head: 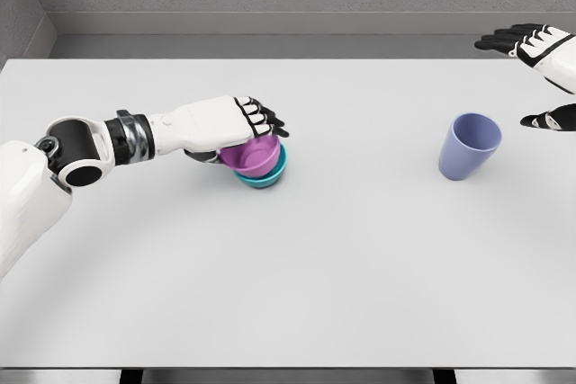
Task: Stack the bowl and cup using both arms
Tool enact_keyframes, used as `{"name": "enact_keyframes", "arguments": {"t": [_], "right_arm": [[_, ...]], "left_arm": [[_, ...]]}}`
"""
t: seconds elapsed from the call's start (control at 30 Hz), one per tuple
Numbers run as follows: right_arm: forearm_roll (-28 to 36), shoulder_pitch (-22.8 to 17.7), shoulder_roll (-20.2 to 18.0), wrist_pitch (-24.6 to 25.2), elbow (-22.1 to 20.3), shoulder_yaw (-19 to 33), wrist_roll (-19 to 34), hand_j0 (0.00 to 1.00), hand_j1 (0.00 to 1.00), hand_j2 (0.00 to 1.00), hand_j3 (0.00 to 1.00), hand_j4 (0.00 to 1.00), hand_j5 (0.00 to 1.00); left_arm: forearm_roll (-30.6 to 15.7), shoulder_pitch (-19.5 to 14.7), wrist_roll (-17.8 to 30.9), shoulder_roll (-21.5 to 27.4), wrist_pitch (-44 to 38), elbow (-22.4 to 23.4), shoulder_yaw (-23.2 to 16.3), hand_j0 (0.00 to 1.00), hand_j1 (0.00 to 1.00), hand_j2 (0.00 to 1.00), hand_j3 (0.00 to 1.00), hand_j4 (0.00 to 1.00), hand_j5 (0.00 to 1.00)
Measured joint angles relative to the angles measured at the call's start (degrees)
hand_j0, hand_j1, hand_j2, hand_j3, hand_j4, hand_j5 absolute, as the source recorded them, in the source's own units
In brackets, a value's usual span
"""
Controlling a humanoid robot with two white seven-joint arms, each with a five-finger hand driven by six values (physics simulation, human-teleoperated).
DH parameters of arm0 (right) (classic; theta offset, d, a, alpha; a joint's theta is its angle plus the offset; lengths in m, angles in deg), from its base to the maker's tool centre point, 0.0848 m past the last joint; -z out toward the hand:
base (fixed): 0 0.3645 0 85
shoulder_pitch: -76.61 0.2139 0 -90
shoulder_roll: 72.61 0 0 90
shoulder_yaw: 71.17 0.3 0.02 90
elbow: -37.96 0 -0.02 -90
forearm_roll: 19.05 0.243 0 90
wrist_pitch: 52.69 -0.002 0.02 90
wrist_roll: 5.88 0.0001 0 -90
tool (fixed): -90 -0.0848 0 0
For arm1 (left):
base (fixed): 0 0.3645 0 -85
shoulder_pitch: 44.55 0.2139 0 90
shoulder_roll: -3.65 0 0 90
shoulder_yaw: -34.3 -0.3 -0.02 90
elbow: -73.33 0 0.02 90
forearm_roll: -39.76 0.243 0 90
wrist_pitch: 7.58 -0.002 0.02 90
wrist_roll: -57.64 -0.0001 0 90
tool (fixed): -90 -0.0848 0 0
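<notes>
Worktop [297,294] fills the view, pale grey and bare across its near half. Left of the teal bowl [267,177], the left arm comes in from the lower left edge, forearm lying roughly level above the surface. Its left hand [220,125] lies over a purple bowl [253,156], fingers [265,118] curled over the far rim, grasping it. That purple bowl sits tilted inside the teal bowl, which rests on the worktop with only its near rim and side showing beneath. Well to the right of the teal bowl stands a lavender cup [469,146], mouth up and leaning slightly, with nothing touching it. Farther right and beyond the cup, at the picture's edge, the right hand [544,65] hovers with dark fingertips spread apart, released and holding nothing. Behind everything runs a grey wall.
</notes>
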Motion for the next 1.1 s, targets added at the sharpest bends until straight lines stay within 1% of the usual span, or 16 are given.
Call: {"name": "enact_keyframes", "arguments": {"t": [0.27,0.37,0.5,0.57,0.67,0.87,1.1], "right_arm": [[0.0,-0.1,0.0,0.0,0.0,0.0,0.0,1.0,1.0,1.0,1.0,1.0,1.0],[0.0,-0.1,0.0,0.0,0.0,-0.1,0.0,1.0,1.0,1.0,1.0,1.0,1.0],[0.0,0.0,0.0,0.0,0.0,0.0,0.0,1.0,1.0,1.0,1.0,1.0,1.0],[0.0,-0.1,0.0,0.0,0.0,0.0,0.0,1.0,1.0,1.0,1.0,1.0,1.0],[0.0,0.0,0.0,0.0,0.0,0.0,0.0,1.0,1.0,1.0,1.0,1.0,1.0],[0.0,0.0,0.0,0.0,0.0,0.0,0.0,1.0,1.0,1.0,1.0,1.0,1.0],[0.0,0.0,0.0,0.0,0.0,0.0,0.0,1.0,1.0,1.0,1.0,1.0,1.0]], "left_arm": [[-0.5,-0.2,-0.1,0.4,0.0,-0.2,0.3,1.0,1.0,1.0,1.0,1.0,1.0],[-2.6,-0.6,-0.3,3.2,0.0,-0.4,0.7,1.0,1.0,1.0,1.0,1.0,1.0],[-7.6,-0.5,-0.4,7.7,0.0,-0.5,1.9,1.0,1.0,1.0,1.0,1.0,1.0],[-10.4,-0.4,-0.4,9.8,0.0,-0.3,3.1,1.0,1.0,1.0,1.0,1.0,1.0],[-13.5,-0.1,-0.4,13.0,0.0,-0.1,4.1,1.0,1.0,1.0,1.0,1.0,1.0],[-16.2,0.4,-0.4,17.9,0.0,0.0,5.1,1.0,1.0,1.0,1.0,1.0,1.0],[-17.8,1.1,-0.4,20.3,0.0,0.4,5.7,1.0,1.0,1.0,1.0,1.0,1.0]]}}
